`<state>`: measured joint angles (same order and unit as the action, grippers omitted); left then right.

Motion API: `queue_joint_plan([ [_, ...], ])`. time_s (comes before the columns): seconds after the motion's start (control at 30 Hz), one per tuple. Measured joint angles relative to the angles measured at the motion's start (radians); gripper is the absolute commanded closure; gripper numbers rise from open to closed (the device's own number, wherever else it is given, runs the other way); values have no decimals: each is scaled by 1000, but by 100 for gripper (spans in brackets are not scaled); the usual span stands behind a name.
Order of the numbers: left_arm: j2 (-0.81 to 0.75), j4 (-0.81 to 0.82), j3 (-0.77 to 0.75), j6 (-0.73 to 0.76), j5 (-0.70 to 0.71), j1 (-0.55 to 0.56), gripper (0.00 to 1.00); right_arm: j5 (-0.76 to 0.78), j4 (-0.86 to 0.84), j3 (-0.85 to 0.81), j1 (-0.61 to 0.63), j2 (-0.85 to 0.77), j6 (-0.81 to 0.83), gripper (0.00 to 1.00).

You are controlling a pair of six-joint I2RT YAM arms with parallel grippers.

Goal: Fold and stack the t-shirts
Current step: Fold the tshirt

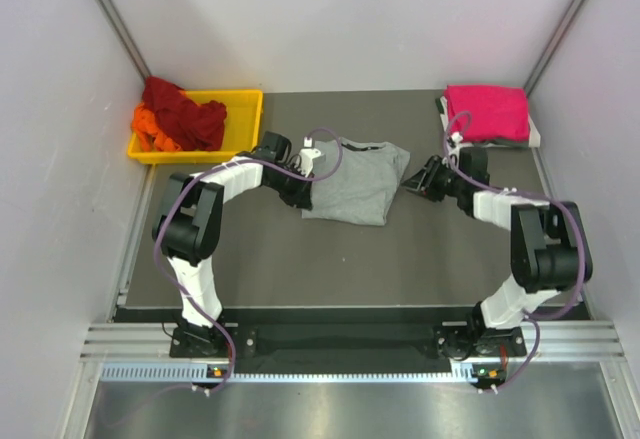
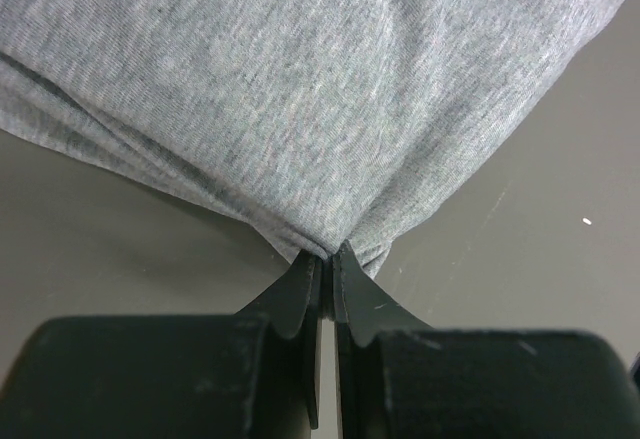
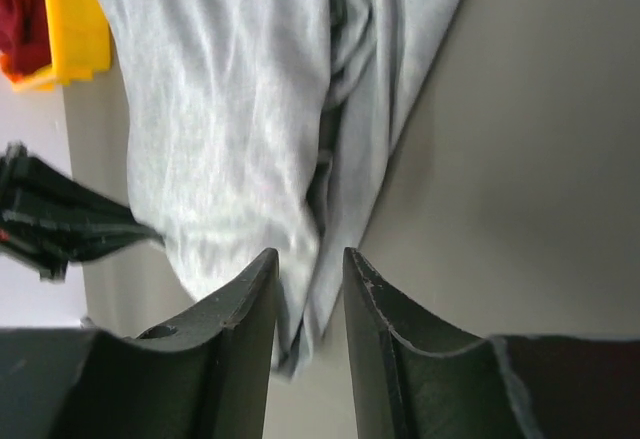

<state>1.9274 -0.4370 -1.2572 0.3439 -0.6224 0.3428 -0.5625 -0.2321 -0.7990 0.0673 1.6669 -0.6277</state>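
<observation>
Left end effector (image 2: 328,259): pressed together on a gathered bunch of the light heather-grey soft cloth t-shirt (image 1: 355,184). The cloth fans out straight ahead of the tips and creases tightly at the pinch.
Right end effector (image 3: 310,259): tips spread a little, gripping nothing that I can see. A corner of the grey cloth lies just ahead of and below the gap, and I cannot tell whether it touches.
Grey shirt's place: rumpled and partly doubled over on the dark worktop (image 1: 300,259), between my two end effectors, with its dark collar on the far side.
Other shirts: a bright magenta-pink folded t-shirt (image 1: 487,112) sits beyond the right end effector. A dark red crumpled t-shirt (image 1: 185,109) and an orange crumpled t-shirt (image 1: 150,124) lie in the yellow plastic tray (image 1: 200,156), beyond and left of the left end effector.
Handling: I judge the grey shirt light, limp and not slippery. It will sag wherever it is unsupported, and a single pinch drags wrinkles across it.
Where to hold: I would take a corner of the hem or shoulder in each end effector, catch all layers, and keep the edge taut between them.
Step in hand: folding the grey shirt, I judge. The pink one looks done and two wait in the tray.
</observation>
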Motion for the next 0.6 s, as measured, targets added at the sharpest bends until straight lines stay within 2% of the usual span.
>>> queue_joint_plan([
  [0.17,0,-1,0,1,1,0,100,24,-21,110,67,-72,-12,71],
  [0.33,0,-3,0,2,2,1,100,26,-53,129,149,-4,-41,70],
  [0.5,0,-5,0,3,2,1,100,26,-93,129,179,37,-70,67],
  [0.57,0,-5,0,3,2,1,100,26,-109,129,180,37,-75,72],
  [0.6,0,-5,0,3,2,1,100,26,-116,129,180,37,-76,79],
])
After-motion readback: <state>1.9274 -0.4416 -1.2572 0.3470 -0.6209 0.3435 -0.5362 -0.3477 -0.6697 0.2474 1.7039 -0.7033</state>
